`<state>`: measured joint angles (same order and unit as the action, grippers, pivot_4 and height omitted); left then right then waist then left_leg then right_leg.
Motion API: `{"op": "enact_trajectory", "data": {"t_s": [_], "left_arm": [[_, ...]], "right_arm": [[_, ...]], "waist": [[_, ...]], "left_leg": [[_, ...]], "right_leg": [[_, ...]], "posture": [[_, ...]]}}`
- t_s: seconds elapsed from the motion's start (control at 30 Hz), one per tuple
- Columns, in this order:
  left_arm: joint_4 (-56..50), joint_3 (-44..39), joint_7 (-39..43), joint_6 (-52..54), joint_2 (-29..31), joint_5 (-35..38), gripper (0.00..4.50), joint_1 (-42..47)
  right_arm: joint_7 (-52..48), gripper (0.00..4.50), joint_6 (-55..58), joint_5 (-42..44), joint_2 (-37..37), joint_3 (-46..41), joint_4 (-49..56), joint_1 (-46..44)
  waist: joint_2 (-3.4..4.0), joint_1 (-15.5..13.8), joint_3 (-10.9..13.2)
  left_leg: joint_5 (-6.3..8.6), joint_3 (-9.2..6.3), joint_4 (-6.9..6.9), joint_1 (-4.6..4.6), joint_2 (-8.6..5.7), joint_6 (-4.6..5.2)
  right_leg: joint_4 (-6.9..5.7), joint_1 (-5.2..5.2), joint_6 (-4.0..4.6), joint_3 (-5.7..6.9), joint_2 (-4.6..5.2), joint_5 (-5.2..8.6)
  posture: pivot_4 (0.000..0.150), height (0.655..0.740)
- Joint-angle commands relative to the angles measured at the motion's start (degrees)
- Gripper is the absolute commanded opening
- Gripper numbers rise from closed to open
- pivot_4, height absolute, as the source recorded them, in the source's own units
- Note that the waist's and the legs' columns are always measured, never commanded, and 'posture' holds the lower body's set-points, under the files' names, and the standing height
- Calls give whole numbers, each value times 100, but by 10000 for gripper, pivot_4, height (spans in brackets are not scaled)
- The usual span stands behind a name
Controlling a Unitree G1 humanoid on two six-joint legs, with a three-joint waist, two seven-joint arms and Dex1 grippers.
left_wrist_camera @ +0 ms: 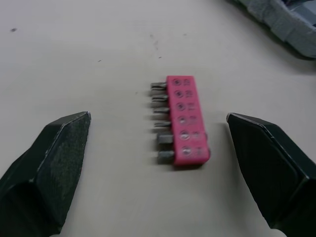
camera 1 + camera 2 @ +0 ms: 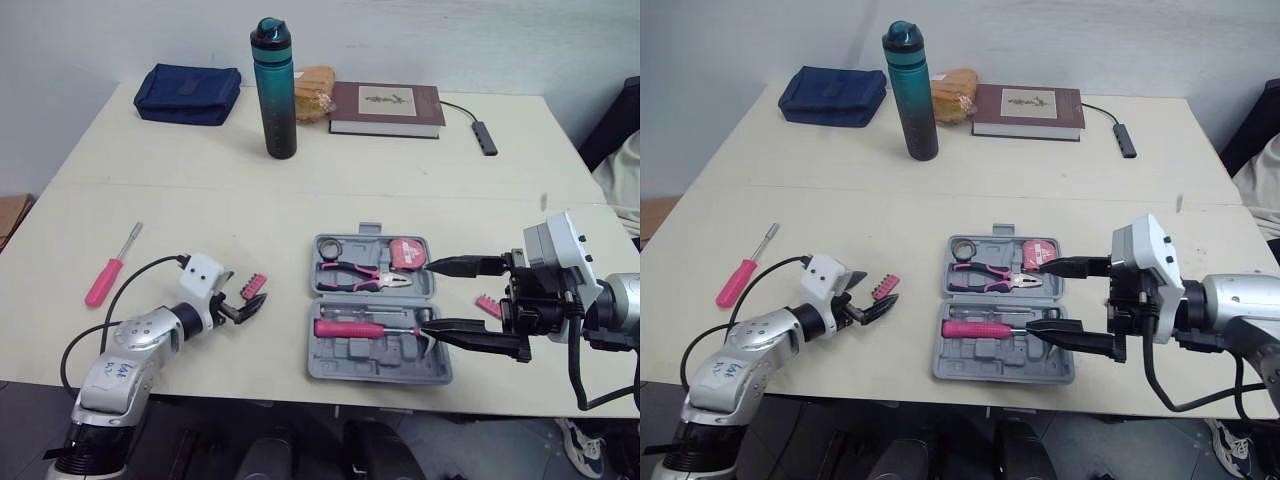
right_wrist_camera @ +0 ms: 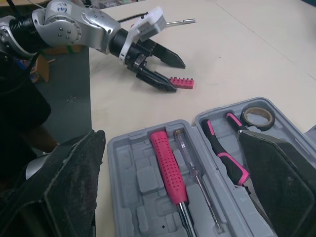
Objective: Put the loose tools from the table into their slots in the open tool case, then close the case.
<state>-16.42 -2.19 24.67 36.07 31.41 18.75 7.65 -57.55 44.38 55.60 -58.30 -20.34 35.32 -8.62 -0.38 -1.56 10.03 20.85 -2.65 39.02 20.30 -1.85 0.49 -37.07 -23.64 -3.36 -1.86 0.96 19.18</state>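
- A pale table [image 2: 300,200] takes up most of the left eye view.
- The grey tool case [image 2: 372,356] lies open in the lower middle. A pink-handled hammer [image 2: 350,328] sits in its near half. Pink pliers [image 2: 355,275], a tape roll [image 2: 329,247] and a red tape measure [image 2: 405,252] sit in its far half.
- A brown book [image 2: 386,108] lies at the top, right of middle. The label on its cover cannot be read.
- A blue pouch [image 2: 188,93] lies at the upper left.
- A green bottle [image 2: 275,90] stands upright at the top middle.
- The right pincer [image 2: 428,302] is at the case's right edge, spread wide and holding nothing.
- The left pincer [image 1: 158,118] is at the lower left, wide open, with nothing in its grip.
- A loose screwdriver [image 2: 104,280] lies at the far left.
- A pink bit strip [image 1: 186,120] lies on the table between the left fingers, touching neither. Its tiny marks are too small to read.
- Another small pink piece [image 2: 487,305] lies right of the case.
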Motion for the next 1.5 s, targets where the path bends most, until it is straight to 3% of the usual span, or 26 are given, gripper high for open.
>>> {"op": "enact_trajectory", "data": {"t_s": [0.03, 0.13, 0.23, 0.43, 0.47, 0.77, 0.87, 0.97, 1.07, 1.23, 1.37, 1.5], "left_arm": [[42, 254, 39, -49, -92, -190, 44388, 106], [46, 258, 101, -32, -73, -248, 44388, 98], [3, 159, 91, 71, -64, -248, 36365, 17], [-162, -54, 118, 324, 36, -190, 9169, -142], [-199, -76, 135, 366, 51, -170, 6658, -146], [-262, -217, 266, 509, 125, -67, 6685, 0], [-546, -253, 634, 501, 438, 47, 6685, 46], [-1143, -151, 1582, 691, 1168, 477, 6685, 262], [-1468, 399, 2333, 856, 1707, 667, 6685, 771], [-1691, 1540, 2846, 1148, 1830, 565, 6685, 1623], [-1705, 2577, 2764, 1617, 1501, 258, 6685, 2291], [-1410, 2988, 2572, 1715, 1232, -69, 6685, 2617]], "right_arm": [[28, 45000, -60, 95, 27, -24, 163, 29], [68, 45000, -58, 101, 37, -7, 165, 21], [74, 45000, -70, 99, 49, -23, 201, 79], [79, 45000, -122, 73, 51, -41, 160, 70], [80, 45000, -132, 72, 59, -35, 148, 65], [-8, 45000, -237, -15, 50, 93, 23, -44], [-59, 45000, -272, -45, 18, 82, 1, 11], [-189, 45000, -240, -34, -50, 9, 74, 234], [-239, 45000, -219, -9, -61, -5, 145, 421], [-137, 45000, -98, 87, -59, -47, 405, 771], [-217, 45000, -121, -144, -189, -120, 658, 1297], [-98, 45000, -26, 15, -209, -232, 727, 1328]], "waist": [[0, -8, 0], [0, -3, 0], [0, -2, 0], [0, 0, 0], [0, 1, -1], [0, 8, 0], [0, 16, 0], [-6, 12, 3], [-3, -22, 3], [-3, 2, 3], [-6, 11, 5], [-10, 24, 7]], "left_leg": [[0, 0, 1, -1, 0, 0], [0, 0, 2, -1, 0, 0], [0, -1, 2, -1, 0, 0], [0, 0, 1, -1, 0, 0], [0, -1, 1, -1, 0, 0], [0, 0, 1, -2, 0, 0], [0, -1, 0, -2, 0, 0], [-1, -3, -1, 1, 1, -1], [-1, -5, -1, 4, 0, 0], [1, -2, -1, 3, -5, 9], [0, -3, -2, 11, -3, 7], [-2, 1, 6, 5, -3, 11]], "right_leg": [[-2, 1, 0, 0, 0, 0], [-1, 1, 0, 0, 0, 0], [-2, 1, 0, 0, 0, 0], [-1, 1, 0, 0, 0, 0], [-1, 1, 0, 0, 0, 0], [-3, 1, 0, 0, -1, 0], [-2, 0, 0, 0, -2, 0], [-1, -3, 0, 1, -2, 0], [6, 0, 0, 3, 4, 0], [17, 8, -4, 2, 9, -2], [8, -5, -4, -1, -1, -2], [-4, -1, -6, -8, -3, -3]], "posture": [[1500, 7400], [1500, 7400], [1500, 7400], [1500, 7400], [1500, 7400], [1500, 7400], [1500, 7400], [1500, 7400], [1500, 7400], [1500, 7400], [1500, 7400], [1500, 7400]]}}
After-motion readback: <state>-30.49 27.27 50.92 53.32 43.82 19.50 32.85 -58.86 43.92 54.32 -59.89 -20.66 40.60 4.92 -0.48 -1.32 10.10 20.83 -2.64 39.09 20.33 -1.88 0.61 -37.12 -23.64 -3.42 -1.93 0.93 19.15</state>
